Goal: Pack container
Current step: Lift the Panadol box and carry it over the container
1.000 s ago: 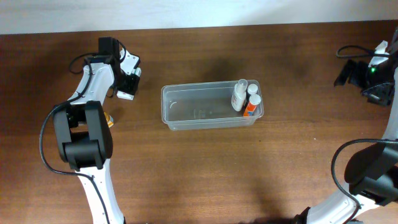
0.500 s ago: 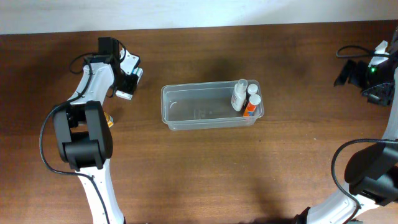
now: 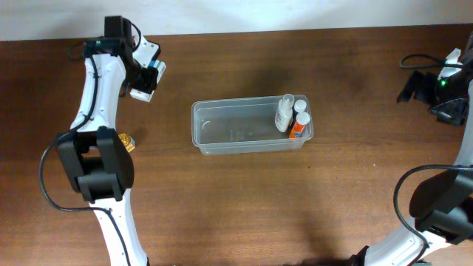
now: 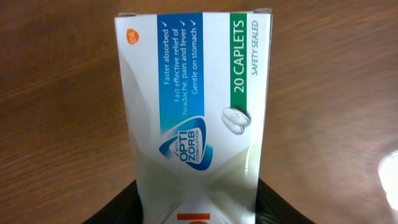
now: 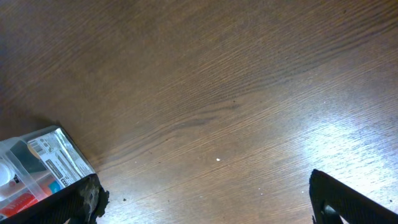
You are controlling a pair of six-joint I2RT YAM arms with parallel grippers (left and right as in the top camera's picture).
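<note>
Over the wood table [image 3: 222,192], left claw [image 3: 147,77] clamps a caplet box [image 4: 196,106].

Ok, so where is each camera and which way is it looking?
Overhead: fixed above the table, looking straight down at the container and its bottles; left arm and right arm show at the sides.
Left wrist: on the left arm, looking past the left gripper at the caplet box it grips; dark fingers show at the bottom.
Right wrist: on the right arm, looking down at bare wood; its spread fingers show in the bottom corners.
Shared: overhead and left wrist both show the caplet box.
</note>
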